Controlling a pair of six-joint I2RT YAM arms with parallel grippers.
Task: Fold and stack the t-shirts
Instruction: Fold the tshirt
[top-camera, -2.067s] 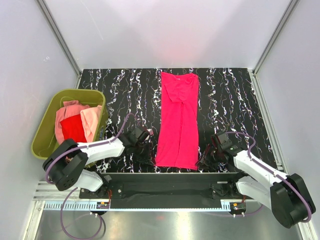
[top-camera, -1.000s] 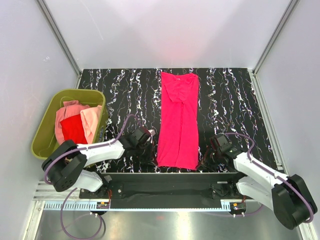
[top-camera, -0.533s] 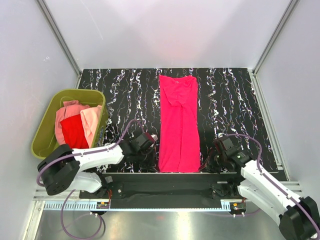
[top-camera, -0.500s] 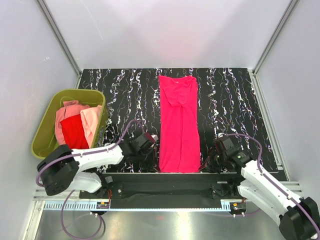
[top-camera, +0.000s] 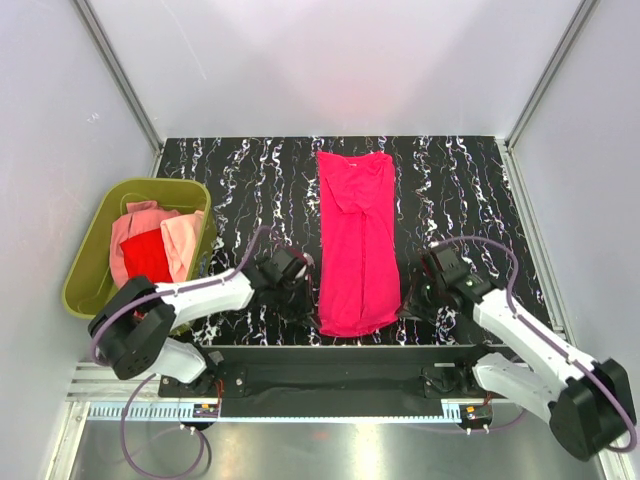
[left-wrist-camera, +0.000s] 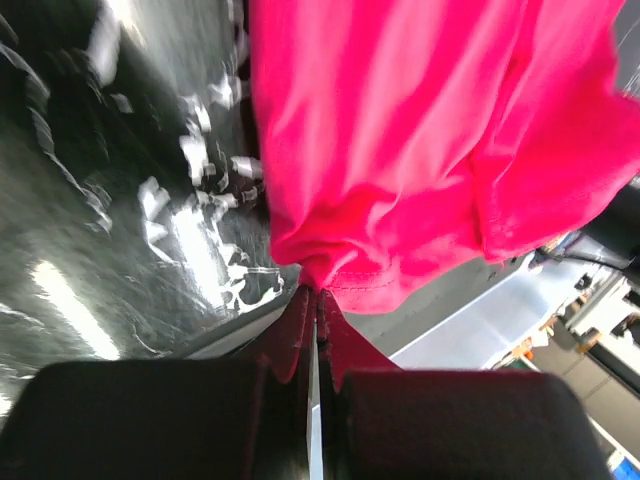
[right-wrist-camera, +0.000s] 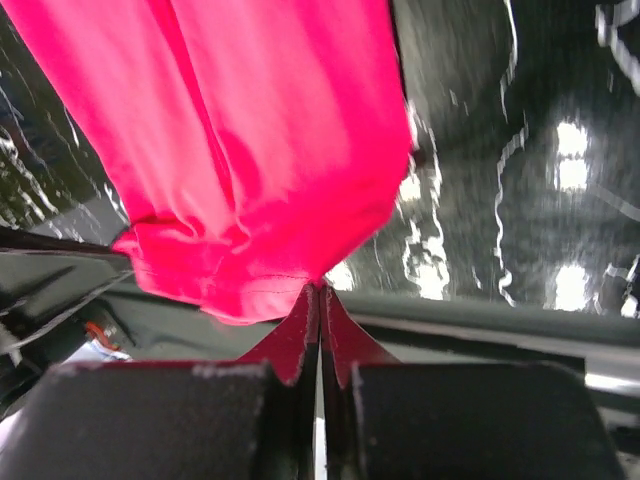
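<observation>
A bright magenta t-shirt (top-camera: 355, 235), folded into a long strip, lies down the middle of the black marbled table. Its near hem is bunched and raised off the surface. My left gripper (top-camera: 306, 304) is shut on the hem's left corner, and in the left wrist view the cloth (left-wrist-camera: 400, 150) hangs from the pinched tips of that gripper (left-wrist-camera: 318, 292). My right gripper (top-camera: 405, 305) is shut on the right corner, where the shirt (right-wrist-camera: 240, 150) spreads out from this gripper's tips (right-wrist-camera: 320, 288). A red t-shirt (top-camera: 148, 256) and a salmon t-shirt (top-camera: 184, 240) lie crumpled in the tub.
The olive-green tub (top-camera: 80, 278) stands at the table's left edge, beside the left arm. Grey walls close in the table on three sides. A black rail (top-camera: 340, 365) runs along the near edge, just in front of the raised hem.
Both grippers have drawn up and away from the near edge with the magenta hem pinched. The shirt's near end now bunches and sits shorter. The right jaws finished closing.
</observation>
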